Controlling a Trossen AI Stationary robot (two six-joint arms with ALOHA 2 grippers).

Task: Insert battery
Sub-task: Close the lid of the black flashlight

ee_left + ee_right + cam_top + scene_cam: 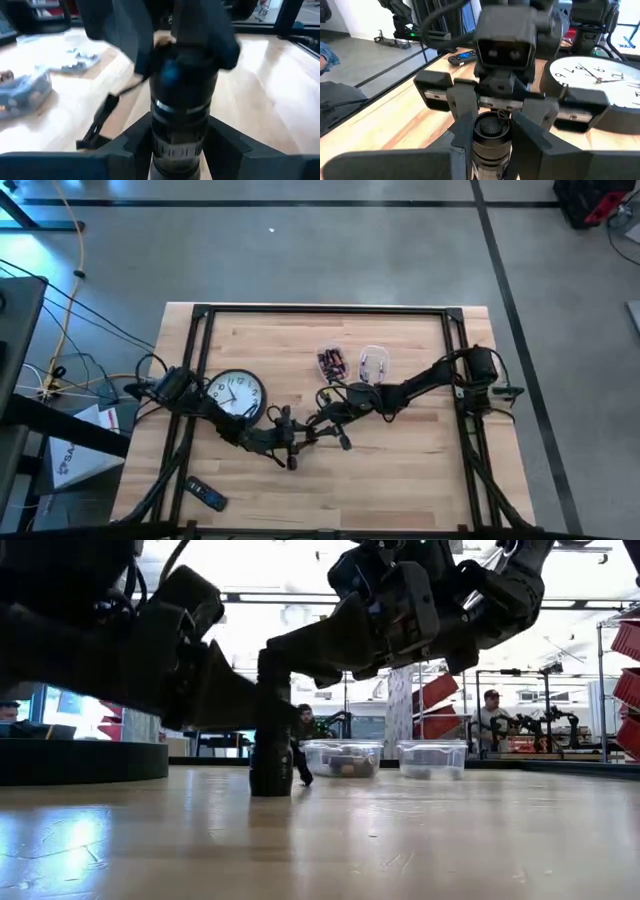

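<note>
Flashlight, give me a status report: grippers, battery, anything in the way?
Left gripper and right gripper both shut on the flashlight, upright on the table. Capped end up, no battery visible inside. Nothing blocking.

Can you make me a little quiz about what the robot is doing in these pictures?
1. True or false: the clock lies on the right arm's side of the table.
2. How many clear tubs are on the table? A one, B two, C four.
3. Fill in: the left gripper and the right gripper both hold a dark ____ that stands upright on the table.
Key: 1 false; 2 B; 3 tube.
</note>
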